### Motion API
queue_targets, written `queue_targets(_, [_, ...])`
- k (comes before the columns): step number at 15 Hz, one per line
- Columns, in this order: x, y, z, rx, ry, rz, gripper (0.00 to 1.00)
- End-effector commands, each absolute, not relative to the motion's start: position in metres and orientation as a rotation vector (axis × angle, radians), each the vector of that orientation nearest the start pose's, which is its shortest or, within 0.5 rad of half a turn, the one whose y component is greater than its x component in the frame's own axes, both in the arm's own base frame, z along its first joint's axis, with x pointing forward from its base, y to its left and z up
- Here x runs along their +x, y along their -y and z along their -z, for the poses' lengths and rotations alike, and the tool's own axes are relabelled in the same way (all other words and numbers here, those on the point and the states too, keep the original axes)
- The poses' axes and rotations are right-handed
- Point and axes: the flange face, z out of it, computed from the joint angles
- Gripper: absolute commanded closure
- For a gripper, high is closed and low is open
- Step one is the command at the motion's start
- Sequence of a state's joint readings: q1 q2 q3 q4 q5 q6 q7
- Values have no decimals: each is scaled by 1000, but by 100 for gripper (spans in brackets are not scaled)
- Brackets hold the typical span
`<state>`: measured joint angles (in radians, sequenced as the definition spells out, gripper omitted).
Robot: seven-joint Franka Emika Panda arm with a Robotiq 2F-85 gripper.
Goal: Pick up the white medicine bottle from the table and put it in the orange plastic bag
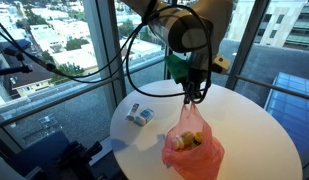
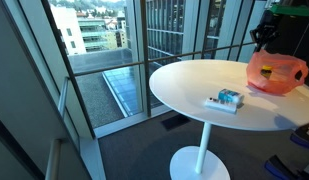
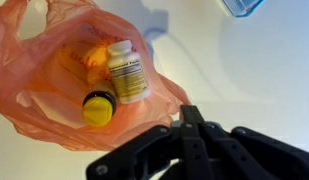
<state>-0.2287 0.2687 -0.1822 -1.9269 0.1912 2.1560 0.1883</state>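
The orange plastic bag [image 3: 39, 100] lies open on the white table [image 3: 254, 70]. The white medicine bottle [image 3: 126, 72], with a pale label, lies inside the bag beside a yellow-capped bottle [image 3: 98, 106]. My gripper [image 3: 189, 112] is shut on the bag's handle, which is stretched up to the fingertips. In both exterior views the gripper [image 1: 194, 92] [image 2: 262, 38] hangs over the bag [image 1: 192, 142] [image 2: 277, 72], and the white bottle can be made out in the first.
A flat blue-and-white pack [image 1: 141, 115] [image 2: 227, 100] lies on the round table [image 1: 254, 130] [image 2: 184, 85] away from the bag; its corner shows in the wrist view [image 3: 242, 6]. Glass windows and railings surround the table.
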Motion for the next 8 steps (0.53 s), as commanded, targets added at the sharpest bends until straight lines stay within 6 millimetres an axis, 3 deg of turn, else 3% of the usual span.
queue_targets(1, [555,243,-376,-2800,-1043,-12,98])
queue_targets(4, [552,250,-384,-2798,-1067,6,98])
queue_targets(5, [551,252,-384,-2801,-1069,2,92])
queue_targets(6, [550,253,-383,-2805,-1070,-2,71])
queue_targets(8, [548,253,-379,-2818,-1062,-18,57])
